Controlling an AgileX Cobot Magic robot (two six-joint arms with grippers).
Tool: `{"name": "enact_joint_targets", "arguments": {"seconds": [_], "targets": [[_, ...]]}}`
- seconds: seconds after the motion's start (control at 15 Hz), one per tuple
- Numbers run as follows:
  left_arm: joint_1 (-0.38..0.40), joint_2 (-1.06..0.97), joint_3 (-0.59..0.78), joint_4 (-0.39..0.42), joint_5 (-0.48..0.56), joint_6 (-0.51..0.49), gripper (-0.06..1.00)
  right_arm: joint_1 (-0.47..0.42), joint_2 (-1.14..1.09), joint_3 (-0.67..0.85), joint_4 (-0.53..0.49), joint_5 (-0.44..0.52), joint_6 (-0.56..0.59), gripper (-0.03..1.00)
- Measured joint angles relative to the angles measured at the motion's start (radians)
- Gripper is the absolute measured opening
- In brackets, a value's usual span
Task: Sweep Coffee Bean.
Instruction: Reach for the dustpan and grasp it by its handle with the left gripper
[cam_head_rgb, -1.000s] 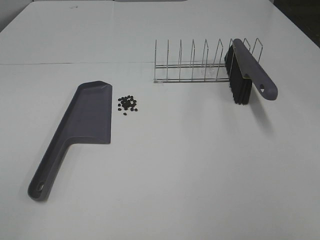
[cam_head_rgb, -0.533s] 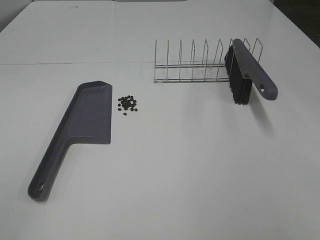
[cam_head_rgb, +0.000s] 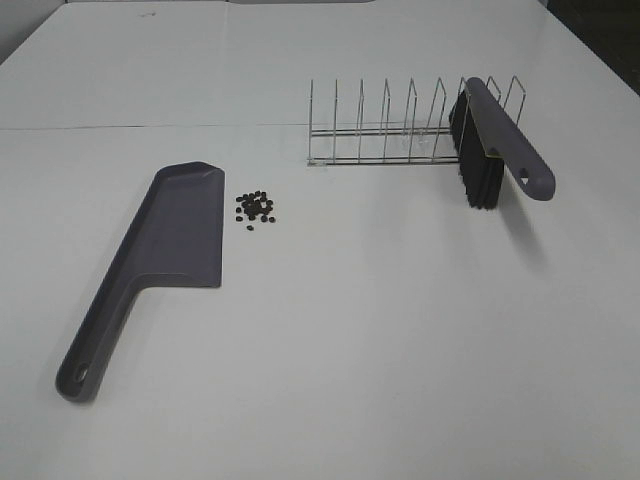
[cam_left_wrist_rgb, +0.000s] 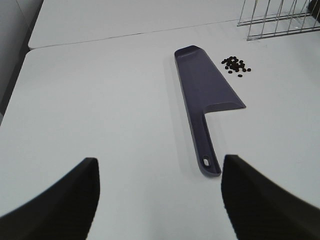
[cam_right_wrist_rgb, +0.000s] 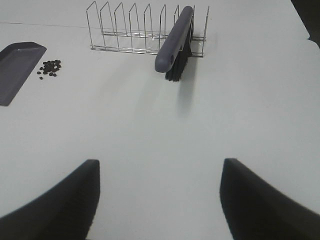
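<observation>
Several tiny dark coffee beans (cam_head_rgb: 255, 208) (cam_left_wrist_rgb: 235, 64) (cam_right_wrist_rgb: 49, 68) lie in a small heap on the white table. Just left of them lies the grey-purple dustpan (cam_head_rgb: 160, 252) (cam_left_wrist_rgb: 202, 97) (cam_right_wrist_rgb: 15, 67), its handle toward the front. A brush (cam_head_rgb: 492, 143) (cam_right_wrist_rgb: 176, 42) with a grey-purple handle and black bristles leans in the right end of a wire rack (cam_head_rgb: 385, 128) (cam_right_wrist_rgb: 135, 27). Neither arm shows in the exterior view. My left gripper (cam_left_wrist_rgb: 159, 192) is open, well short of the dustpan's handle. My right gripper (cam_right_wrist_rgb: 159, 192) is open, well short of the brush.
The wire rack (cam_left_wrist_rgb: 277, 20) stands at the back right of the table. A seam (cam_head_rgb: 150, 127) runs across the tabletop behind the dustpan. The table's left edge (cam_left_wrist_rgb: 20, 75) shows in the left wrist view.
</observation>
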Motion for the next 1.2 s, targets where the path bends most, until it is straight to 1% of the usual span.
{"name": "enact_joint_targets", "arguments": {"seconds": [0.4,0.53,0.67,0.73,0.8,0.93,1.0,1.07,1.13,1.2], "targets": [[0.0,0.0,0.0,0.0,0.0,0.0,0.64,0.0,0.0,0.0,0.0,0.0,0.0,0.65],[0.0,0.001,0.0,0.008,0.0,-0.016,0.64,0.0,0.0,0.0,0.0,0.0,0.0,0.65],[0.0,0.087,-0.004,0.008,-0.005,-0.037,0.64,0.0,0.0,0.0,0.0,0.0,0.0,0.65],[0.0,0.154,-0.014,0.008,-0.033,-0.045,0.64,0.0,0.0,0.0,0.0,0.0,0.0,0.65],[0.0,0.228,-0.024,0.008,-0.084,-0.049,0.64,0.0,0.0,0.0,0.0,0.0,0.0,0.65],[0.0,0.401,-0.044,-0.006,-0.219,-0.052,0.64,0.0,0.0,0.0,0.0,0.0,0.0,0.65],[0.0,0.503,-0.058,-0.028,-0.284,-0.052,0.64,0.0,0.0,0.0,0.0,0.0,0.0,0.65],[0.0,0.6,-0.077,-0.053,-0.325,-0.052,0.64,0.0,0.0,0.0,0.0,0.0,0.0,0.65],[0.0,0.656,-0.091,-0.065,-0.338,-0.052,0.64,0.0,0.0,0.0,0.0,0.0,0.0,0.65],[0.0,0.758,-0.126,-0.087,-0.351,-0.052,0.64,0.0,0.0,0.0,0.0,0.0,0.0,0.65]]}}
